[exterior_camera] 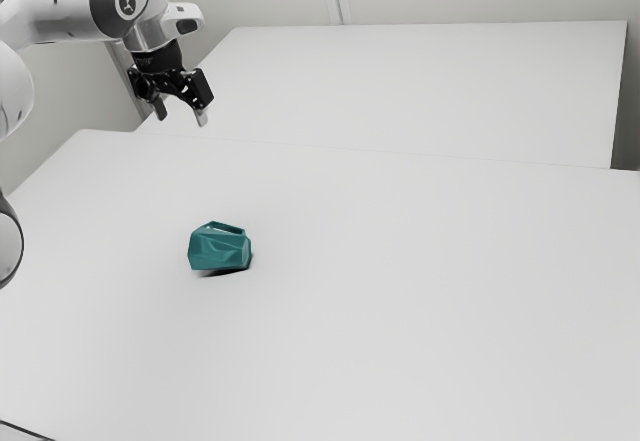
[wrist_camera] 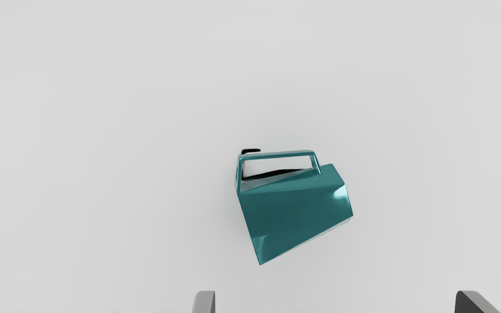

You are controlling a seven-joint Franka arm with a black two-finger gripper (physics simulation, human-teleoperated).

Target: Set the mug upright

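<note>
Rn mug (exterior_camera: 219, 248) on its side on table (exterior_camera: 420, 301), gripper (exterior_camera: 181, 119) open above

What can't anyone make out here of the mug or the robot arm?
Inside of the mug: hidden in both views by its walls.
Side against the table: hidden in both views by the mug.
Where the arm starts: past the exterior view's left edge.
Rest of the fingers: cut off by the wrist view's bottom edge.
</note>
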